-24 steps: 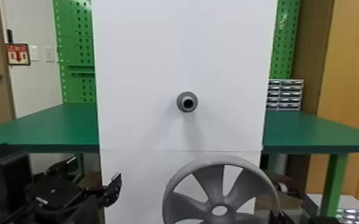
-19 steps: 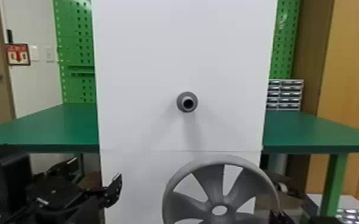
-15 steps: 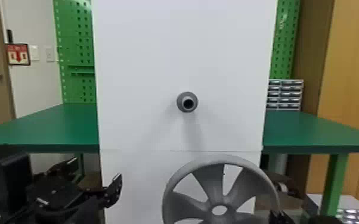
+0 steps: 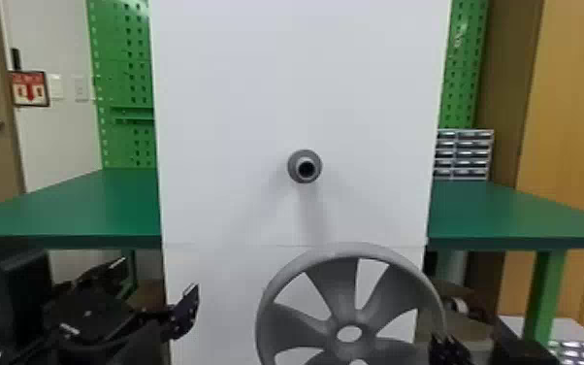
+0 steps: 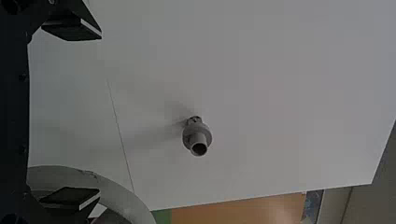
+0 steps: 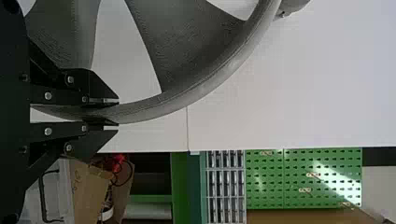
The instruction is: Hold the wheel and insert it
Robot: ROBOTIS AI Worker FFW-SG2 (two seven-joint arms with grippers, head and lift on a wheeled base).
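a tall white panel (image 4: 237,97) fills the middle of the head view, with a green surface (image 4: 87,208) reaching out on both sides behind it. a grey post (image 4: 304,166) juts from the panel. the wheel (image 4: 344,310) hangs face-on below the post and a little to the robot's right, its hub well off the post. the right hand (image 4: 444,342) has it by the rim. the left hand (image 4: 156,277) is empty and wide open, apart from the wheel.

in the left wrist view the panel lies behind the post, and the left hand's fingers stand far apart with nothing between them. part of the rim shows past one finger; brought in carelessly, that finger could knock the wheel askew.

in the right wrist view, past the panel's edge, are a green pegboard (image 6: 322,196) and small drawers (image 6: 226,186). the right hand is closed on the rim, a thin pinch at one side. the wheel's weight could make it swivel there, tilting the hub; raised too little, a blade could catch the post instead.
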